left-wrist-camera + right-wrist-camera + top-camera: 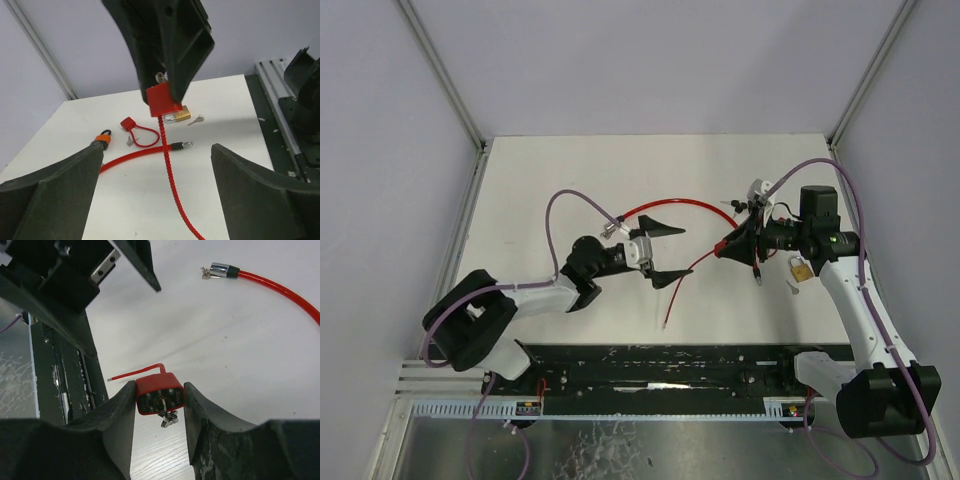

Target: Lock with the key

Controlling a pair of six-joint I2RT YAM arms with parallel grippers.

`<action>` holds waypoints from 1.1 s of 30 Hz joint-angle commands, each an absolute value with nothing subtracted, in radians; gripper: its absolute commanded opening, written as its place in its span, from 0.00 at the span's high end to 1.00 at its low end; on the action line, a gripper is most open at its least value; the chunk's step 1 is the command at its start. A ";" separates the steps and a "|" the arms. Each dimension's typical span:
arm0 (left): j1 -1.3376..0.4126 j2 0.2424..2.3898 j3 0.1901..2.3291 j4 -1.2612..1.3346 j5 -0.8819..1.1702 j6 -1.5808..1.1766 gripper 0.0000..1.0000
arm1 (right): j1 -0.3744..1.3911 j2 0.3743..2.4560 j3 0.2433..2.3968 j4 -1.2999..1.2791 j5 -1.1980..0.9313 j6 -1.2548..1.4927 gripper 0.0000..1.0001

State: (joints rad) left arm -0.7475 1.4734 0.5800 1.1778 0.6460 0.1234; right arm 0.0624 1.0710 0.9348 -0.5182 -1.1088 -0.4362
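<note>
**While pinching the red lock (157, 397), getting set to pass it over**

Grips the lock in the right tool (160, 387), pressed tight on both sides, up off the worktop (550, 180). Shows the small silver key poking out of the lock's face. Trails a red cord (171, 175) from the lock down to the worktop. Holds the left tool (684, 252) spread wide with nothing in it, near the lock and pointed at it.

Lying flat on the worktop, apart from the lock: a shiny cable end (184, 145). Hard to tell if part of the same cord. Farther back: a gold lock (181, 115) with a spare key (196, 120) beside it, and a little red lock (128, 123).

Looks like the step just ahead of the handover: lock held steady on one side, other side free to work. Calls next for bringing the left tool in, closing softly on the lock's body, then opening the right tool. Needs careful aim, since partly tucked inside the right tool. May first need the shiny end pushed into the lock; cannot tell from here.
</note>
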 commanded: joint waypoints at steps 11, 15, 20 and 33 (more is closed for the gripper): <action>-0.831 1.693 0.772 1.074 0.492 0.290 0.43 | 0.049 1.083 0.967 -0.420 -1.106 -0.311 1.00; -0.838 1.735 0.827 1.007 0.509 0.275 0.48 | 0.049 1.074 0.962 -0.409 -1.094 -0.305 1.00; -0.838 1.776 0.868 0.994 0.558 0.251 0.62 | 0.049 1.081 0.959 -0.401 -1.080 -0.298 1.00; -0.751 1.740 0.918 0.861 0.865 0.134 1.00 | 0.017 1.042 0.985 -0.463 -1.159 -0.401 0.33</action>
State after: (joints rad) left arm -0.7979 1.7779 0.9005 0.8955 0.6983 0.2020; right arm 0.0479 1.0901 0.9337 -0.4377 -1.0836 -0.3210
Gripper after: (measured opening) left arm 0.023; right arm 0.560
